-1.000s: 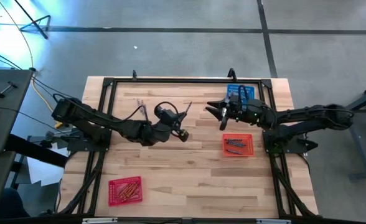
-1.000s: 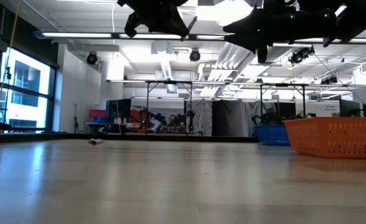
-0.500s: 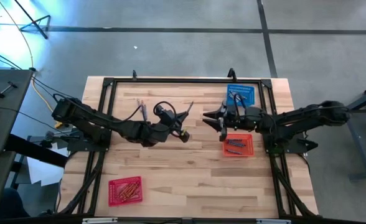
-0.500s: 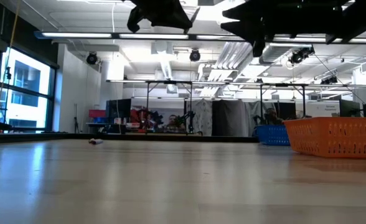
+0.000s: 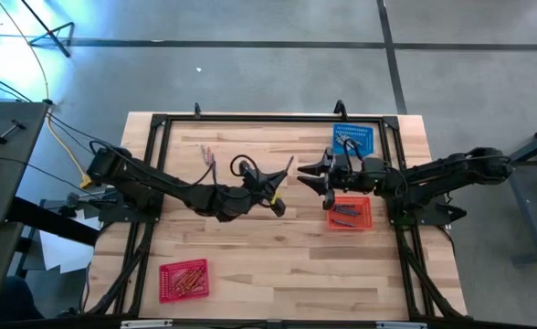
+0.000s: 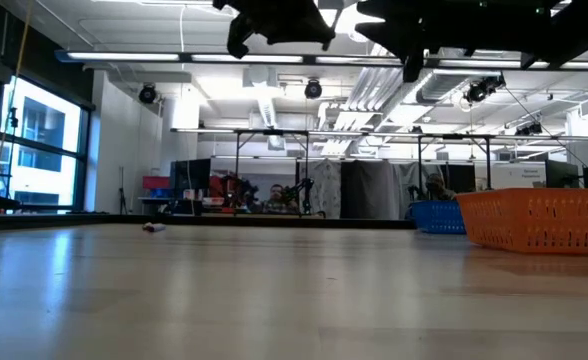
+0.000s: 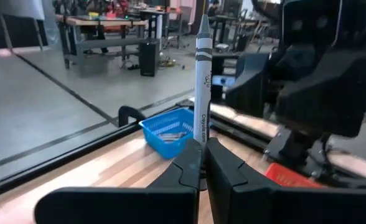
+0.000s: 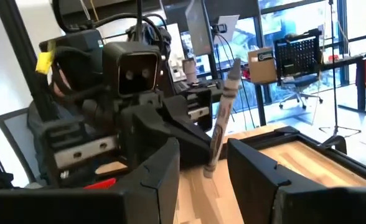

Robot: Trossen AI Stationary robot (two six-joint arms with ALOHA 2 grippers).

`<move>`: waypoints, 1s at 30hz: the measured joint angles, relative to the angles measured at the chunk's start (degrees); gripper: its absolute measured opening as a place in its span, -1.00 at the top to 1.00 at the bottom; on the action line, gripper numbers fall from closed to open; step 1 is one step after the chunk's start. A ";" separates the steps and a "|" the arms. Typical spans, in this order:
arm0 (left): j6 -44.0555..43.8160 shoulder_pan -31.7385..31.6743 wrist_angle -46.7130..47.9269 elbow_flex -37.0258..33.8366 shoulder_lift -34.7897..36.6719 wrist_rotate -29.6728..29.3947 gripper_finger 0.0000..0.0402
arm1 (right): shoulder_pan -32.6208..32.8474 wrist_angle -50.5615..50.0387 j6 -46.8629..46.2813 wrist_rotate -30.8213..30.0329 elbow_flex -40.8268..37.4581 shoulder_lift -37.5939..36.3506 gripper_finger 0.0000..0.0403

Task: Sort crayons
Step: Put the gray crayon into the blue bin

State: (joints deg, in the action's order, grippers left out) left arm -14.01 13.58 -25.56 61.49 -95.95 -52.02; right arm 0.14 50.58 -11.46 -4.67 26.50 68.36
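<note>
A grey crayon stands upright above mid-bench, clamped at its lower end by the left tool. The right tool faces it from just beside, its fingers apart and empty, above the orange basket. More crayons lie in that basket, the blue basket and the red basket.

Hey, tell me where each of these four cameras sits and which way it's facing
High: overhead, straight down on both arms.
Low: table height, facing the room; arms overhead.
Left wrist: past the shut left gripper holding a grey crayon, toward the blue basket.
Right wrist: past the open right gripper; shares that crayon.
</note>
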 joint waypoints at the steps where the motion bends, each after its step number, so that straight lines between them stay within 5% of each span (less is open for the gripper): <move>1: 0.93 0.00 -0.43 -0.02 -0.30 -0.09 1.00 | -0.21 -0.10 -0.01 0.04 0.00 0.02 0.36; 30: 4.22 0.11 -6.91 -0.02 -1.92 2.38 1.00 | -2.94 -3.08 1.55 5.15 9.25 8.31 0.37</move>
State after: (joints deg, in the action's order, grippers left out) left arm -9.79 13.69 -32.47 61.47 -97.86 -49.64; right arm -2.80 47.50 -9.91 0.48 35.75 76.66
